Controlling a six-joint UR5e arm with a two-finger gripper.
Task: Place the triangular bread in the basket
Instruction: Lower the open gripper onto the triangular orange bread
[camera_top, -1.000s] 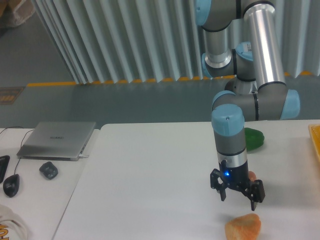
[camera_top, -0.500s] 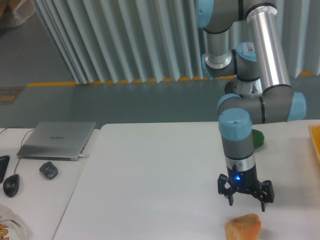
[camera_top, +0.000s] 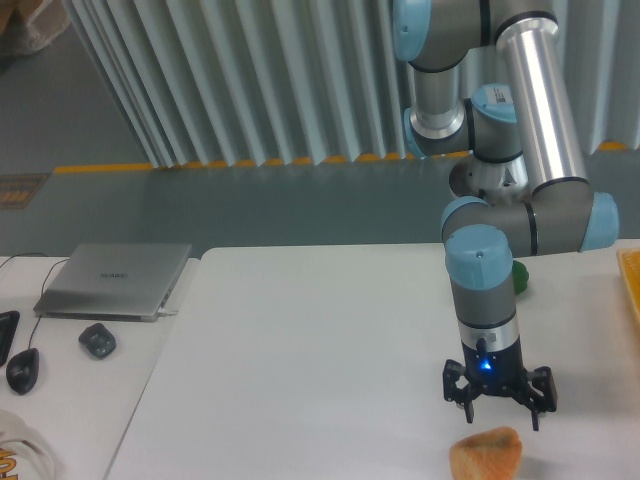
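Observation:
The triangular bread (camera_top: 486, 454), a golden-orange rough wedge, lies on the white table at the bottom edge of the view. My gripper (camera_top: 502, 413) hangs straight above it, open, its two dark fingers spread a little wider than the bread and well clear of its top. A thin yellow-orange sliver of the basket (camera_top: 631, 281) shows at the right edge of the frame. Nothing is between the fingers.
A green bell pepper (camera_top: 519, 277) peeks out behind the arm at the back right. On the left side table lie a closed laptop (camera_top: 115, 279), a dark mouse (camera_top: 97, 340) and another mouse (camera_top: 22, 369).
The gripper has moved right and down toward the bread and now hangs directly over it. The arm now hides the egg and most of the pepper. The bread has not moved.

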